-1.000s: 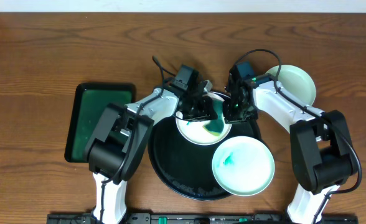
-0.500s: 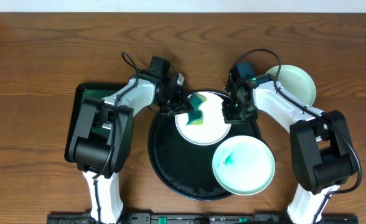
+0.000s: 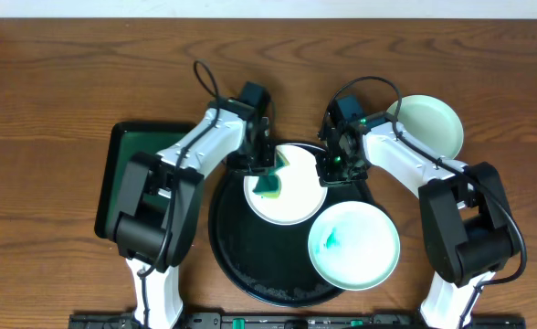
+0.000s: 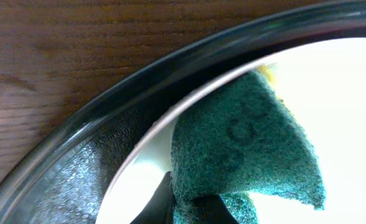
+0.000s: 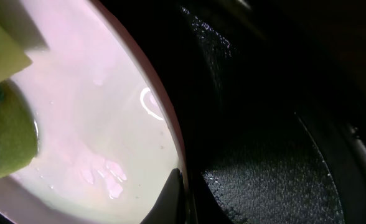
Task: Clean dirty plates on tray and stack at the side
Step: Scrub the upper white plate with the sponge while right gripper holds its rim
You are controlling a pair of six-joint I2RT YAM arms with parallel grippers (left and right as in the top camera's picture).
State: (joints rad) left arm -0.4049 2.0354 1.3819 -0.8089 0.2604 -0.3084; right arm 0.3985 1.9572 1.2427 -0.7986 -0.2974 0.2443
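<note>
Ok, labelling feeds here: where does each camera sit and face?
Overhead: above the table, straight down on the tray and both arms.
Left wrist: on the left arm, down past the left pincer at the sponge on the centre plate.
Right wrist: on the right arm, along the right pincer at that plate's rim.
Both wrist views share sponge and plate.

Close-up of a green scouring sponge (image 4: pixel 245 155) on a white plate (image 4: pixel 351 112).
The left gripper (image 4: pixel 189 208) pinches the sponge's lower edge; the plate sits inside the black tray (image 4: pixel 77 180), with brown wooden table (image 4: pixel 77 50) beyond its rim.
</note>
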